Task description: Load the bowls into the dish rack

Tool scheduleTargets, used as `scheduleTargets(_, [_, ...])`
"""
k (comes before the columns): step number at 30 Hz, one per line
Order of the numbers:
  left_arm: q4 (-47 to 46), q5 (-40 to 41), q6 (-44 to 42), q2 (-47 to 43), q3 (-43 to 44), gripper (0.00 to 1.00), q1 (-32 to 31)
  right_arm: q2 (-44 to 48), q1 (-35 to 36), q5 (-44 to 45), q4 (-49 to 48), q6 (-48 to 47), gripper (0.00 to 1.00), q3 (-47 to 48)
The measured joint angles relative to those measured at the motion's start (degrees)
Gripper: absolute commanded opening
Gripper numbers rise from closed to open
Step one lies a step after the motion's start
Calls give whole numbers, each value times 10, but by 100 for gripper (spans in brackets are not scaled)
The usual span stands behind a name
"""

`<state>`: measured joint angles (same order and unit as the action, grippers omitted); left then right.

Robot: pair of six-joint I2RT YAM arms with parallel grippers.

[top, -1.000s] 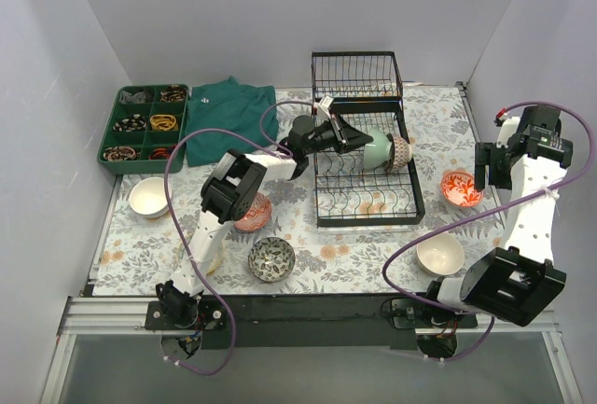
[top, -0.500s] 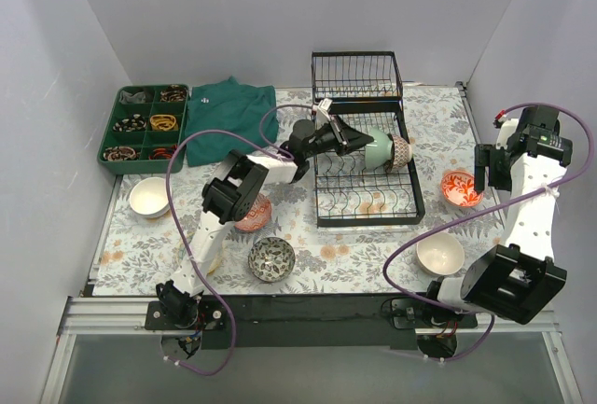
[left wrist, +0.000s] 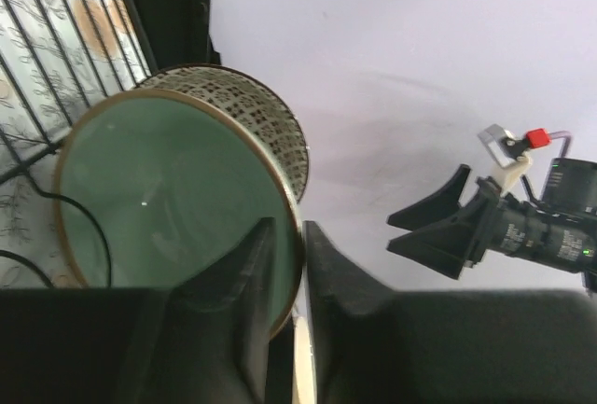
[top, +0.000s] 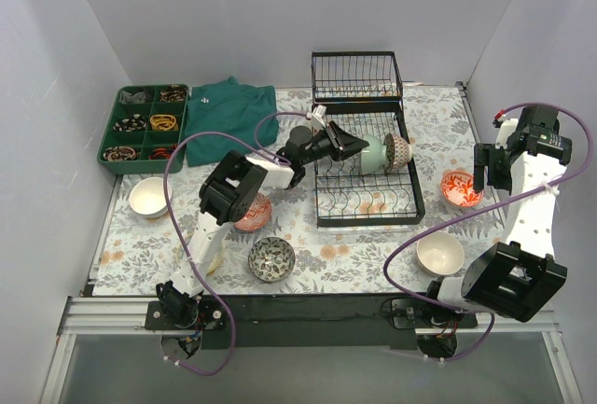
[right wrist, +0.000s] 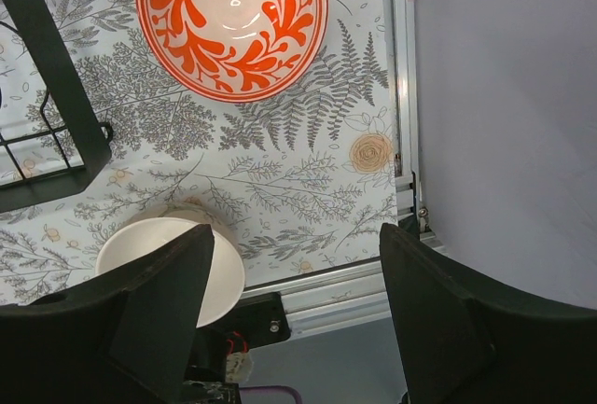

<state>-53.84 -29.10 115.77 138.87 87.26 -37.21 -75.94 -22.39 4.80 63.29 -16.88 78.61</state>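
Two bowls stand on edge in the rack (top: 366,208): a green bowl (top: 374,153) and a brown bowl (top: 400,152) touching behind it. The left claw (left wrist: 289,229) straddles the green bowl's rim; I cannot tell whether it pinches.

Six bowls sit on the worktop (top: 354,250):
- left cream bowl (top: 149,197)
- right cream bowl (top: 439,254)
- orange bowl (top: 256,221)
- black-white bowl (top: 271,257)
- red bowl (top: 461,188)
- yellow-centred cream bowl, partly hidden under the left arm

The right claw (right wrist: 297,236) gapes empty near the red bowl. The tray (top: 140,167) has six compartments holding small items.

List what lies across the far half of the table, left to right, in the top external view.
In order: green compartment tray → green cloth → dish rack → red-patterned bowl.
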Motion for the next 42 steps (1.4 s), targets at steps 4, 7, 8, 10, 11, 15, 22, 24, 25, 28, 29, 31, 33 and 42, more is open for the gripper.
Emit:
scheduleTargets(4, [12, 9, -1, 0, -4, 37, 0, 0, 0, -5, 0, 0, 80, 0])
scheduleTargets(7, [20, 11, -1, -3, -7, 43, 0, 0, 0, -8, 0, 2, 80, 0])
scheduleTargets(8, [25, 12, -2, -6, -10, 44, 0, 0, 0, -10, 0, 2, 80, 0])
scheduleTargets(10, [33, 12, -2, -13, -18, 48, 0, 0, 0, -13, -1, 2, 80, 0])
scheduleTargets(11, [40, 12, -3, -18, -23, 49, 0, 0, 0, -15, -2, 2, 80, 0])
scheduleTargets(15, [73, 11, -4, -45, -37, 54, 2, 1, 0, -23, -7, 3, 80, -3])
scheduleTargets(22, [108, 12, -5, -111, -42, 57, 7, 22, 0, -46, -31, 9, 81, -44])
scheduleTargets(24, [119, 7, -6, -131, -53, 57, 13, 26, 0, -54, -33, 11, 81, -48])
scheduleTargets(25, [124, 1, -12, -147, -67, 58, 18, 27, 0, -58, -36, 12, 81, -49])
scheduleTargets(28, [154, -40, -55, -198, -116, 56, 50, 29, 0, -70, -39, 14, 81, -49])
scheduleTargets(29, [175, -62, -82, -215, -128, 56, 66, 29, 0, -74, -39, 15, 81, -48])
scheduleTargets(31, [255, -103, -170, -252, -133, 56, 105, 29, 0, -85, -38, 15, 82, -43])
scheduleTargets(33, [362, -120, -290, -291, -125, 56, 136, 29, 0, -100, -39, 13, 82, -32])
scheduleTargets(42, [841, 17, -824, -518, -76, 57, 149, 28, 0, -186, -52, -9, 83, -1])
